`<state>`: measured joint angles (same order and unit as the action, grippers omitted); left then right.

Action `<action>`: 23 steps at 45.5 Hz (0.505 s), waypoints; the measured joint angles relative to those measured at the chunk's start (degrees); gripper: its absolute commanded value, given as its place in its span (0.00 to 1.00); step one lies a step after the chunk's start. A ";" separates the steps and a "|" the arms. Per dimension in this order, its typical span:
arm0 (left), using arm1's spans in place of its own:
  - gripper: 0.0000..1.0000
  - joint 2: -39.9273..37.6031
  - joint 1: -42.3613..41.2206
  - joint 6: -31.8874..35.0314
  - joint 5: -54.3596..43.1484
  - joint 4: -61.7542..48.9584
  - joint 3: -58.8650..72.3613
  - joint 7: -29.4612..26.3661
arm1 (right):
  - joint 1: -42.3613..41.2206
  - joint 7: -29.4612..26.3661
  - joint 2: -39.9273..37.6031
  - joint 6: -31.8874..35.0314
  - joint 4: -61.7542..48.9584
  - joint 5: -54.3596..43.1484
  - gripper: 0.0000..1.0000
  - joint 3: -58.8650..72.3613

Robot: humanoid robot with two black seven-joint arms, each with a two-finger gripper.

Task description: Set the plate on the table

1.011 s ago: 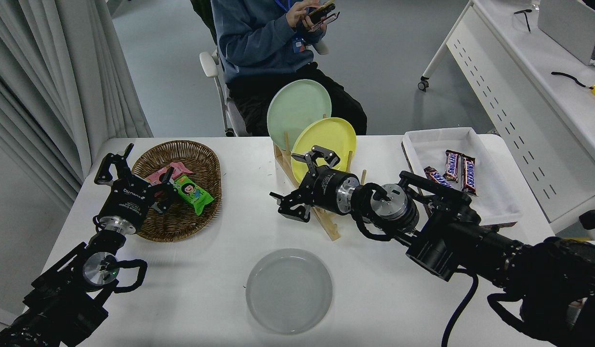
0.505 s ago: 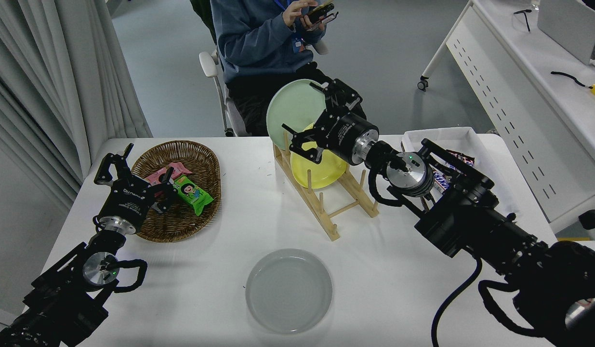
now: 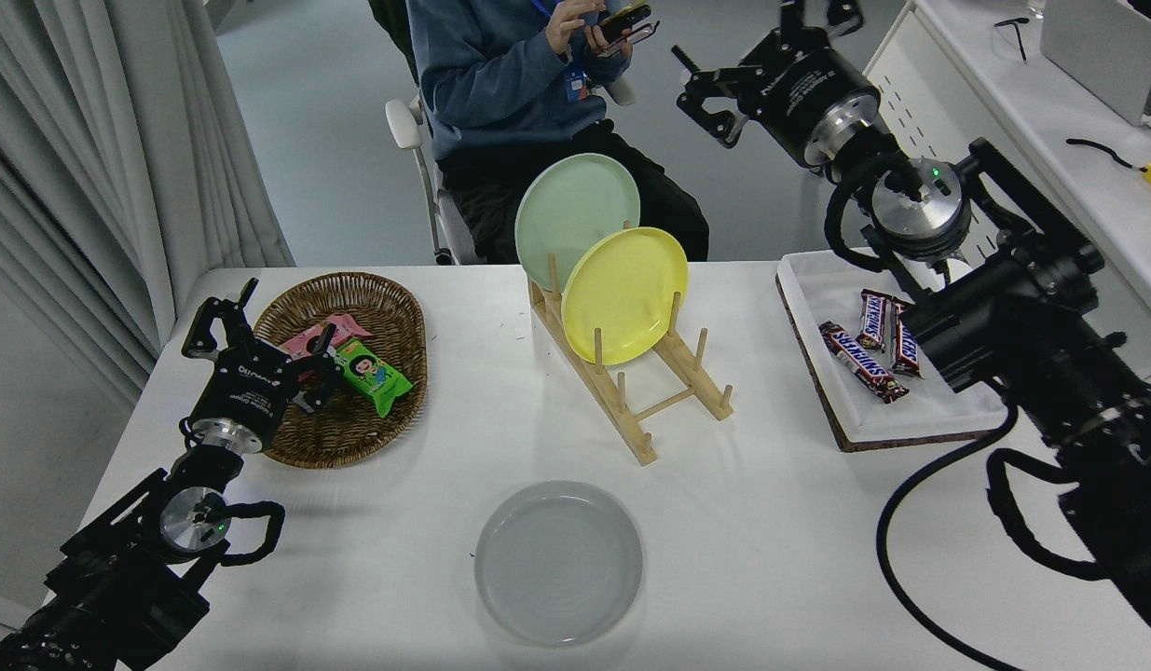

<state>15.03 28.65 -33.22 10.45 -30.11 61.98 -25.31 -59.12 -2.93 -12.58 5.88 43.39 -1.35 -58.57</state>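
Right gripper (image 3: 766, 37), black, raised high above the far right of the scene with its fingers spread apart and nothing between them; its upper fingers run out past the picture's top edge. It is carried clear of everything on the tabletop, a posture that fits a withdrawal after release rather than an approach.

Below and nearer, a white rectangular tray (image 3: 911, 424) holds three brown-wrapped chocolate bars (image 3: 873, 340) beneath the right arm. To the left of the tray stands a pale wooden slatted dish rack (image 3: 645, 401), in which a round yellow plate (image 3: 624, 294) and a round pale green plate (image 3: 577, 215) behind it lean upright; the front slots are vacant.

The round, light-grey matte plate with a shallow raised rim (image 3: 558, 562) lies flat on the large white table (image 3: 771, 559), near its front edge, well apart from the rack and from both grippers. Lying level and untouched, it has stayed where it was, while the yellow plate stands in the rack, so the job is judged essentially complete.

Left gripper (image 3: 258, 340), black, parked at the lower left with its fingers apart, empty, beside an oval brown wicker basket (image 3: 351, 438) of packaged snacks. A seated person (image 3: 510, 84) at the far side handles a phone.
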 measured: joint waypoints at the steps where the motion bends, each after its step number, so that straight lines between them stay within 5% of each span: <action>1: 1.00 0.00 0.00 0.00 0.01 0.00 0.00 0.00 | 0.61 0.00 -0.56 0.19 -0.07 -0.56 1.00 -0.02; 23: 1.00 0.00 0.00 0.00 0.01 -0.01 -0.01 0.00 | 19.31 1.04 -5.58 14.49 -3.04 -4.38 1.00 -3.89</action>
<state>15.02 28.65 -33.22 10.46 -30.12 61.98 -25.31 -39.81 -1.89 -18.16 20.37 40.35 -5.73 -62.47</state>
